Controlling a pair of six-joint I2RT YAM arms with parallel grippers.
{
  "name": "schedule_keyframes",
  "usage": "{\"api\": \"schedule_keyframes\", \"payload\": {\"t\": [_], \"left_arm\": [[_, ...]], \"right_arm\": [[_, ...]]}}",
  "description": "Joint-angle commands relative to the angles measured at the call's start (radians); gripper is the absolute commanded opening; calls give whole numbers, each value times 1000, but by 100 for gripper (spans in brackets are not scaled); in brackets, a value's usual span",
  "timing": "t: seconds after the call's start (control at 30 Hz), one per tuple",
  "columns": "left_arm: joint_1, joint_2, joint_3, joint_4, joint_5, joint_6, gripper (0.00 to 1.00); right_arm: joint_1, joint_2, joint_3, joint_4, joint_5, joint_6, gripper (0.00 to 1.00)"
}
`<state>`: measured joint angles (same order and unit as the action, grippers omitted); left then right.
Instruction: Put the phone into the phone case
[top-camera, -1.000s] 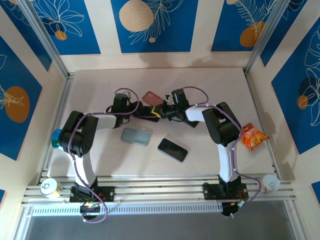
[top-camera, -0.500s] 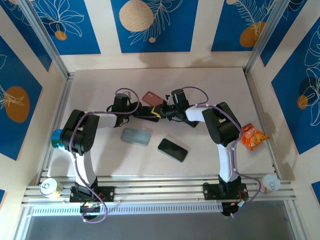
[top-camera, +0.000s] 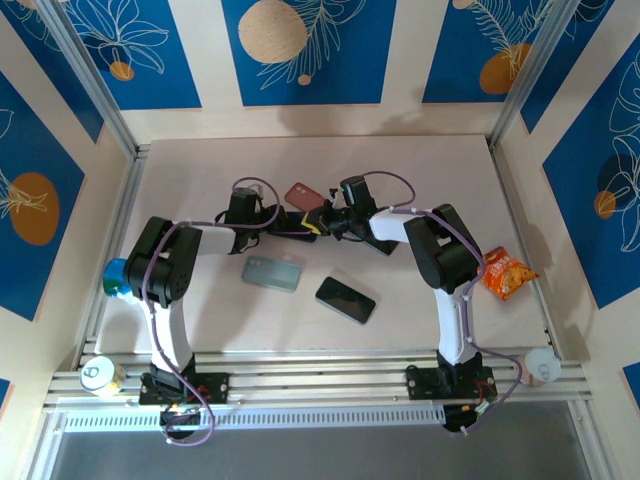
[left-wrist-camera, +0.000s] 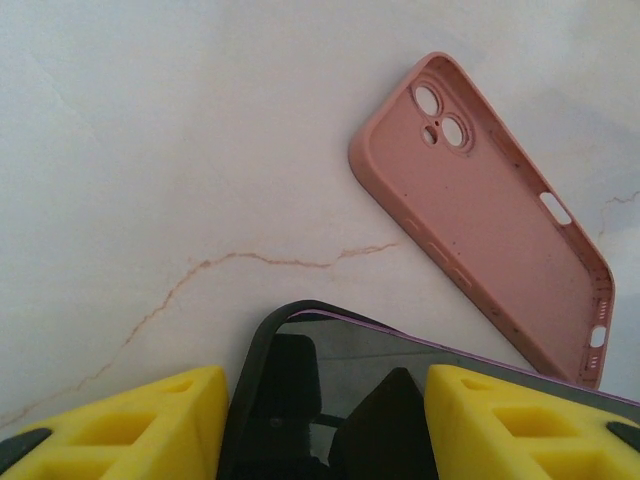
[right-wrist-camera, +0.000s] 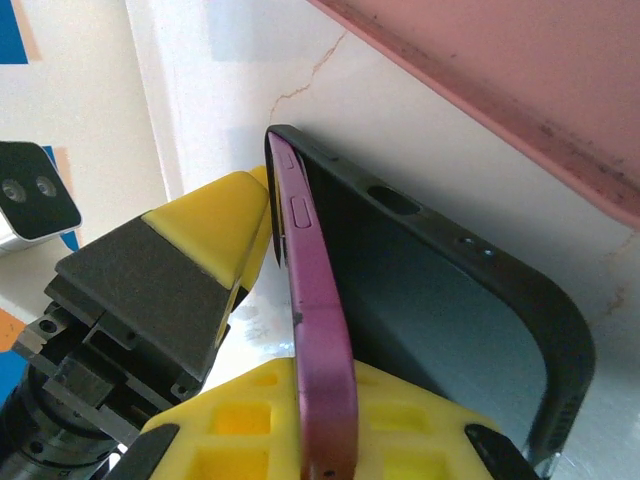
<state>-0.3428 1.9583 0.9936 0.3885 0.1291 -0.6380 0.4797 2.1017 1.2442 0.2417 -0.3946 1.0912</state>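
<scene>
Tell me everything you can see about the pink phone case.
The pink phone case looks like matte soft rubber, dotted with dark specks. It lies flat on the table, hollow side up and empty, with camera holes at one end and slots along its rim. Only the table visibly touches it; the phone is close beside it.

Both arms stretch low over the worktop (top-camera: 190, 170), wrists facing each other at the phone (left-wrist-camera: 340, 345). The left pincer (left-wrist-camera: 325, 400) is part open near the phone; the right pincer (right-wrist-camera: 330, 430) pinches its faces.
</scene>
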Motion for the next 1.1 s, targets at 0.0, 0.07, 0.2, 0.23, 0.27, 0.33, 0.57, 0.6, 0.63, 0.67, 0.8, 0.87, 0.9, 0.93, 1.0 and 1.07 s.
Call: {"api": "schedule_keyframes", "payload": {"t": [0.0, 0.07, 0.2, 0.23, 0.27, 0.33, 0.57, 0.6, 0.63, 0.67, 0.8, 0.87, 0.9, 0.93, 1.0, 1.07], "left_arm": [[-24, -6, -26, 36, 56, -34, 54], [-24, -18, -40, 38, 60, -39, 54], [-25, -47, -70, 43, 58, -42, 54], [-27, -54, -76, 42, 59, -43, 54], [-27, -60, -84, 44, 61, -45, 54], [-28, -70, -99, 47, 62, -53, 54], [-32, -102, -159, 82, 56, -78, 54], [-32, -102, -160, 83, 56, -78, 54], [-32, -104, -162, 82, 55, -78, 54], [-32, -106, -164, 85, 55, -78, 54], [-32, -110, -165, 87, 53, -80, 54], [-32, -113, -165, 88, 53, -78, 54], [-32, -113, -165, 89, 52, -78, 54], [-32, -114, -165, 90, 52, -78, 54], [-32, -116, -164, 90, 52, -78, 54], [-32, -119, -164, 90, 51, -78, 54]], "right_arm": [[40, 43, -24, -182, 69, -4, 0], [48, 36, -36, -185, 75, -5, 1], [57, 17, -67, -187, 84, -6, 0], [60, 12, -76, -186, 87, -4, 0], [62, 8, -82, -187, 87, -5, 0], [65, 2, -93, -191, 94, -3, 1], [77, -14, -100, -235, 114, -9, 7], [77, -14, -96, -244, 116, -14, 8], [79, -16, -91, -259, 120, -18, 10], [80, -18, -86, -272, 124, -24, 11], [84, -29, -76, -310, 139, -37, 21], [85, -32, -65, -332, 141, -44, 24], [85, -32, -61, -340, 142, -48, 24], [85, -33, -54, -351, 142, -53, 26], [86, -35, -39, -376, 150, -65, 30], [87, -34, -16, -416, 155, -77, 38]]}}
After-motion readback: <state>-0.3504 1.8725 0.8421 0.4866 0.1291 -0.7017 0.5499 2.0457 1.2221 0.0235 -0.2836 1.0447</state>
